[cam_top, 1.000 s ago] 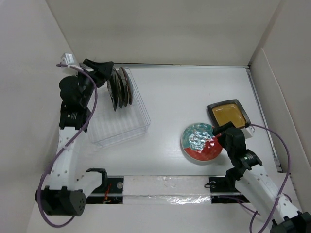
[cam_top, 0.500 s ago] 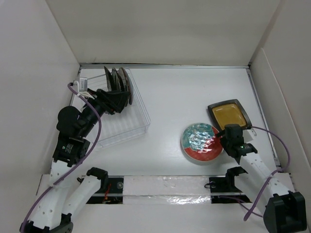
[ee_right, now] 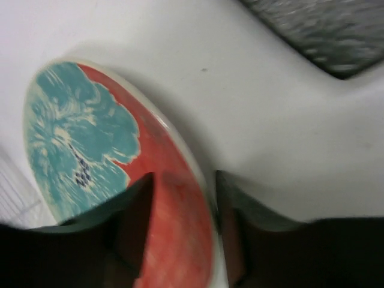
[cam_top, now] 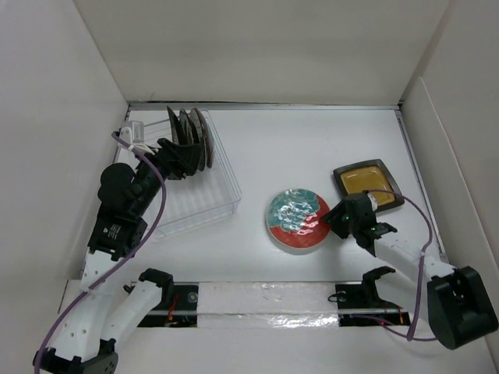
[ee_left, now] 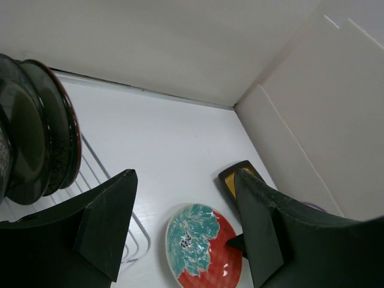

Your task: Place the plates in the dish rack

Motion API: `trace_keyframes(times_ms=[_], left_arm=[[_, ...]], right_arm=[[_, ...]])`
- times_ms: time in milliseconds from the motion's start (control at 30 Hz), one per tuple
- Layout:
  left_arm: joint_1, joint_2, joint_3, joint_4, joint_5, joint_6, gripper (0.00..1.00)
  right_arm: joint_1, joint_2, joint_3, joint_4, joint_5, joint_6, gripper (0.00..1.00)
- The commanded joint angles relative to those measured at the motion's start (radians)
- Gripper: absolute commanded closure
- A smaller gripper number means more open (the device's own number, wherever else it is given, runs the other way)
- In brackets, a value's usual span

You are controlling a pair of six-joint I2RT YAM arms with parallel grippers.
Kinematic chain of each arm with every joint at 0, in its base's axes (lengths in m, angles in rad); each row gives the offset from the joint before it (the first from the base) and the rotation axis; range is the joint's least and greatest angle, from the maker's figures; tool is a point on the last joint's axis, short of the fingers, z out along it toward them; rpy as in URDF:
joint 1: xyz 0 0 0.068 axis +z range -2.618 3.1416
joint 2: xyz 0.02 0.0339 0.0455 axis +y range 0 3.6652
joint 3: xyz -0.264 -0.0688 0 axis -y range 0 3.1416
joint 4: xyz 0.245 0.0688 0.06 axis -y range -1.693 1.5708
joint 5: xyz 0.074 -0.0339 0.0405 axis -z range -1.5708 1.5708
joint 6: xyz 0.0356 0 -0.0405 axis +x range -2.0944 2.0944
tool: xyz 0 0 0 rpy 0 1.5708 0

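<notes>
The red-and-teal round plate (cam_top: 295, 221) lies flat on the white table, and it also shows in the left wrist view (ee_left: 195, 240). My right gripper (cam_top: 335, 220) straddles its right rim (ee_right: 183, 178), one finger over the red part and one outside, closing on it. The black square amber-centred plate (cam_top: 366, 183) lies just behind that gripper. The other plates (cam_top: 191, 139) stand upright at the far end of the clear dish rack (cam_top: 195, 204). My left gripper (cam_top: 185, 158) hovers over the rack beside them, open and empty (ee_left: 185, 180).
White walls close in the table on the left, back and right. A taped strip runs along the near edge between the arm bases. The rack's wire slots (ee_left: 96, 174) lie under my left fingers.
The red-and-teal plate has slid left across the table with my right gripper on its rim. My left arm drew back from the rack's far end and now hovers over the rack.
</notes>
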Motion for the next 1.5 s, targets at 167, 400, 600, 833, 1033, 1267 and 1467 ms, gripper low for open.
trace_keyframes(times_ms=[167,400,600,833,1033,1267,1467], left_arm=[[0.007,0.075,0.002,-0.011,-0.164,-0.060,0.42],[0.044,0.103,-0.036,-0.099,-0.519,-0.134,0.33],[0.324,0.302,0.031,-0.125,-0.400,-0.163,0.43],[0.441,0.480,0.204,-0.188,-0.458,-0.143,0.56],[0.619,0.606,0.174,-0.232,-0.449,-0.041,0.73],[0.629,0.620,0.125,-0.212,-0.405,0.062,0.45],[0.581,0.712,0.116,-0.154,-0.320,0.107,0.50]], right_arm=[[0.027,0.215,-0.088,0.340,-0.170,-0.014,0.87],[0.016,0.156,-0.151,0.513,-0.178,-0.044,1.00],[0.007,-0.082,-0.132,0.455,-0.120,-0.170,1.00],[-0.013,-0.251,-0.149,0.415,-0.129,-0.211,1.00],[0.044,-0.335,-0.135,0.368,-0.091,-0.239,1.00],[0.116,-0.380,-0.137,0.364,-0.022,-0.253,1.00],[0.136,-0.369,-0.120,0.374,-0.019,-0.297,1.00]])
